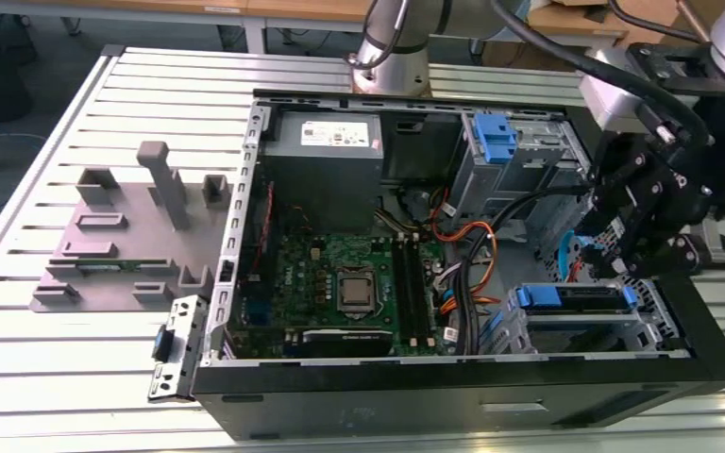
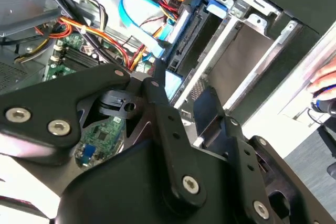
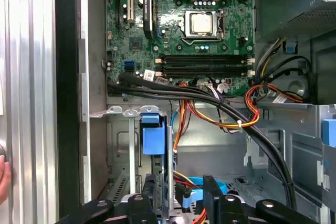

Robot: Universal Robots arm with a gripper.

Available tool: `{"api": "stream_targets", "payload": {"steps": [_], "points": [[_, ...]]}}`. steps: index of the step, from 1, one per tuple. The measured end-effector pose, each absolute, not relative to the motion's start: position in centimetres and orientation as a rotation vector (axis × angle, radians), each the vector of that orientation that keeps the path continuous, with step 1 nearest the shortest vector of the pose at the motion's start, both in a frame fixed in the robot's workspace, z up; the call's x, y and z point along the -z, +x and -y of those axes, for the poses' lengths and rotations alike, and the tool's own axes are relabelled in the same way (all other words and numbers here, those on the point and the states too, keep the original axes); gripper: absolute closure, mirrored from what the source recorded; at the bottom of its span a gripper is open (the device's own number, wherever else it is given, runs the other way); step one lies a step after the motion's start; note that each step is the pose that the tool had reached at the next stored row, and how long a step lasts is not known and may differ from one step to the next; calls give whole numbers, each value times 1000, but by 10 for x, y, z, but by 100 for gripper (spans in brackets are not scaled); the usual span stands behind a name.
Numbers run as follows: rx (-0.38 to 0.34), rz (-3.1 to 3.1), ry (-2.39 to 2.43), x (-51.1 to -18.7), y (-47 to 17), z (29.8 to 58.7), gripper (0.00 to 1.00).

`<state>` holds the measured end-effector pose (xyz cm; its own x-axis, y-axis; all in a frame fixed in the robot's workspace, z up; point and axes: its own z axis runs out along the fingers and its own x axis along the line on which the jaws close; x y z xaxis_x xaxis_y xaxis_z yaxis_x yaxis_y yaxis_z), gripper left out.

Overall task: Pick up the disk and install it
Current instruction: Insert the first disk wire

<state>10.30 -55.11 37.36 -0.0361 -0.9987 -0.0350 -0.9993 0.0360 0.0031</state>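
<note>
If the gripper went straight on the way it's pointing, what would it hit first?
Probably the disk, standing on edge in the drive cage right under the gripper; whether they already touch is unclear.

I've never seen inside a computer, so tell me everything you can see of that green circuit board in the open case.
The green circuit board lies flat on the floor of the open black case. Near its middle sits a square silvery processor socket; beside it run long black memory slots. A bundle of black cables crosses one edge. It looks rigid and is studded with small parts.
</note>
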Motion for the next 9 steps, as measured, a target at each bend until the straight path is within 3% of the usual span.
{"api": "stream_targets", "payload": {"steps": [9], "points": [[-41,-2245,-2165,-374,107,551,52]]}}
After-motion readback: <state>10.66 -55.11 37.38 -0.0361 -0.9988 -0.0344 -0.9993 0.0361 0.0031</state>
